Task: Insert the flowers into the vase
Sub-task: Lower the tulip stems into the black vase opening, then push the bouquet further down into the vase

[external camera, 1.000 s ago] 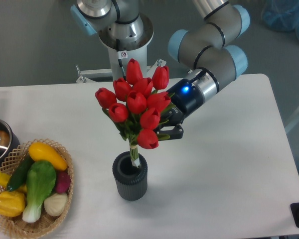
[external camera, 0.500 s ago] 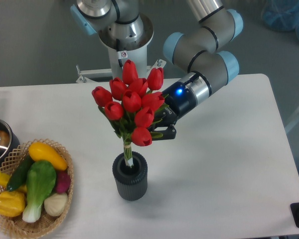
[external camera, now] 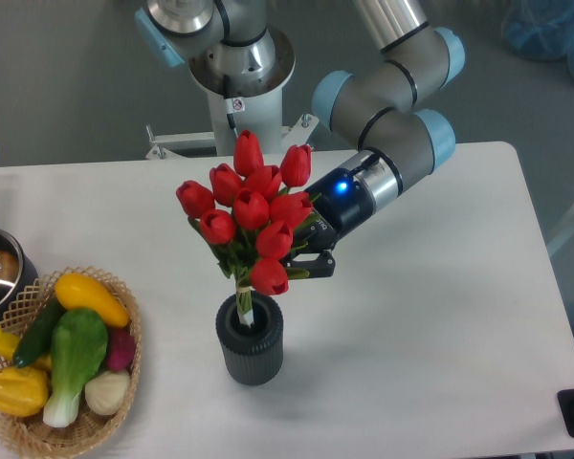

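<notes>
tulip stems slide further into the vase

the flowers [external camera: 252, 215] now sit lower and a little further left than a second ago: the whole bunch has dropped toward the vase [external camera: 250, 339], and the bound white end of the stems, which entered the mouth at the right side, now goes in nearer the middle. the lowest bud has come down until it hangs just above the rim. the bunch is also straighter than it was, though the heads still lean left of the vase.

the gripper [external camera: 301, 260] comes in from the right, behind the buds, and has moved down and left with the bunch. its dark fingers show just beside the lowest blooms, but the petals and leaves cover the place where they meet the stems, so i cannot tell from this view whether they are clamped on the stems or parted. since the bunch stands tilted in the air with only its tip in the vase, it is probably being held.

the vase stands upright on the white table [external camera: 440, 316], apparently unmoved. a wicker basket [external camera: 114, 411] of vegetables sits well apart at the left edge.

in my judgement the insertion is well under way but not finished: the stems need to go deeper before letting go, or the top-heavy bunch could tip the small vase.
</notes>
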Available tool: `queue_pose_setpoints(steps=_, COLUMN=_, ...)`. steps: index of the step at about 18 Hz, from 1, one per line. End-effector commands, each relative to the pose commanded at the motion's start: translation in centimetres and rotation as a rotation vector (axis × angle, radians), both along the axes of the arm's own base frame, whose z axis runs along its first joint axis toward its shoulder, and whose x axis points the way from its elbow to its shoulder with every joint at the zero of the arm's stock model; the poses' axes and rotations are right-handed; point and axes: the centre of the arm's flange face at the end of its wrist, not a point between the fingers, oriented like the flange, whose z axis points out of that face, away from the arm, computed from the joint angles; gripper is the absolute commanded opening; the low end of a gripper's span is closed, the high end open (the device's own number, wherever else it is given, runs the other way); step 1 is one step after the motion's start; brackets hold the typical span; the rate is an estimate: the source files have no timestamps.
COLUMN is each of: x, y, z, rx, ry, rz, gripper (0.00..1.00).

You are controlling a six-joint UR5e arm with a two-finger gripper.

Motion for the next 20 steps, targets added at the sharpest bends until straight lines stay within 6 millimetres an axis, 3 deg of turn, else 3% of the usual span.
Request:
queue_pose_setpoints(steps=14, x=-0.8, y=0.4, z=-4.5, rx=-0.020, ry=0.008, rz=0.001, gripper=0.17)
queue_pose_setpoints(steps=20, x=-0.8, y=0.3, z=-5.6, rx=-0.033, ry=0.012, rz=0.003, gripper=0.17)
